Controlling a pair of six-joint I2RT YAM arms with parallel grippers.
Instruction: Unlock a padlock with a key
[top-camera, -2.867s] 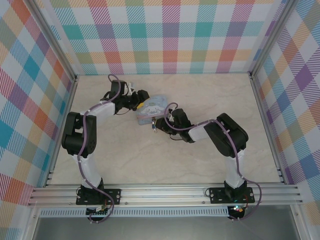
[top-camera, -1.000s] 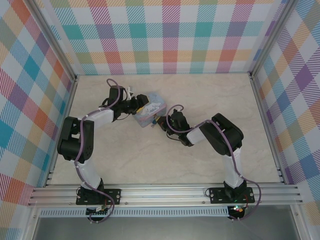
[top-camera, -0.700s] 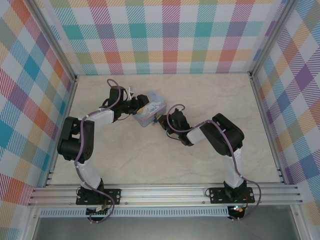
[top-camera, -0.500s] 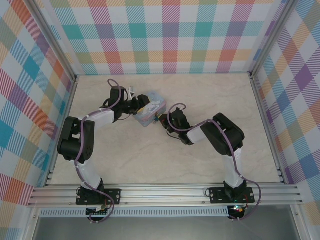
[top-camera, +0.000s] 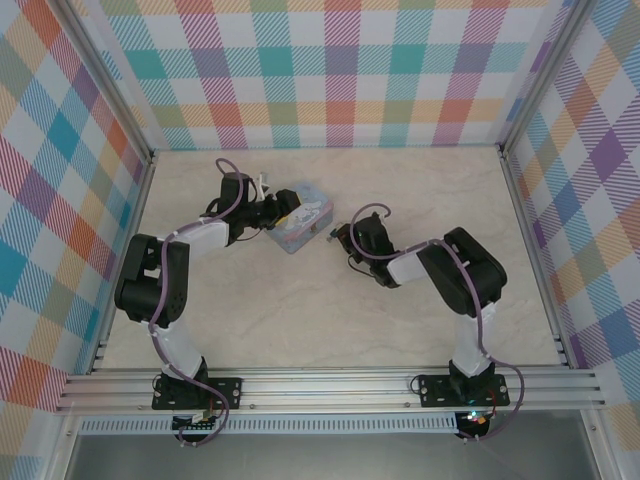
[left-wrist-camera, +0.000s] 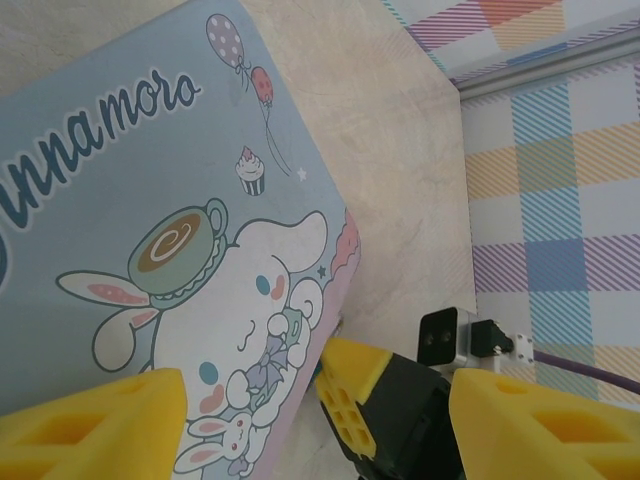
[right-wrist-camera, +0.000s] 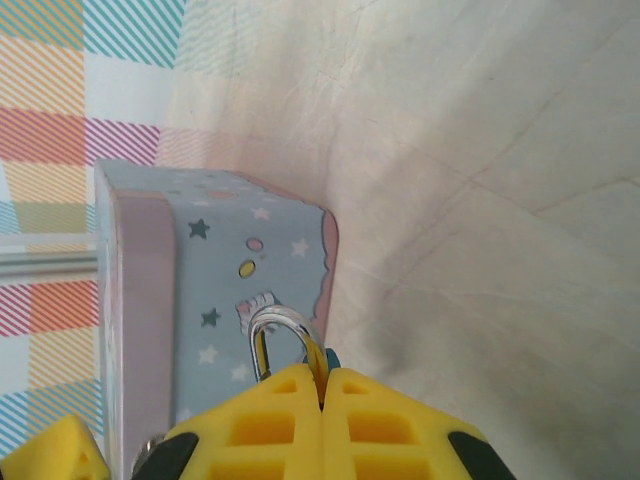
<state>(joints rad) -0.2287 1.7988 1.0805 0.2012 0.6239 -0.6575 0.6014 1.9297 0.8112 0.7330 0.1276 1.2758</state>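
Note:
The padlock's silver shackle sticks out from between the yellow fingers of my right gripper, which is shut on the padlock; its body is hidden between the pads, apart from a bluish sliver. In the top view my right gripper sits just right of the pale blue cartoon tin, a small gap apart. My left gripper is open at the tin's left end, its yellow fingers spread over the printed lid. The right gripper's yellow finger shows beyond the lid's edge. The key is hidden.
The tin's starred side wall faces the right wrist camera. Bare marble tabletop spreads in front of both arms. Checked walls and an aluminium frame enclose the table. A small white camera box stands beyond the tin.
My right gripper has drawn back to the right, off the tin's end, carrying the padlock. The left gripper and the tin have stayed put over the last second.

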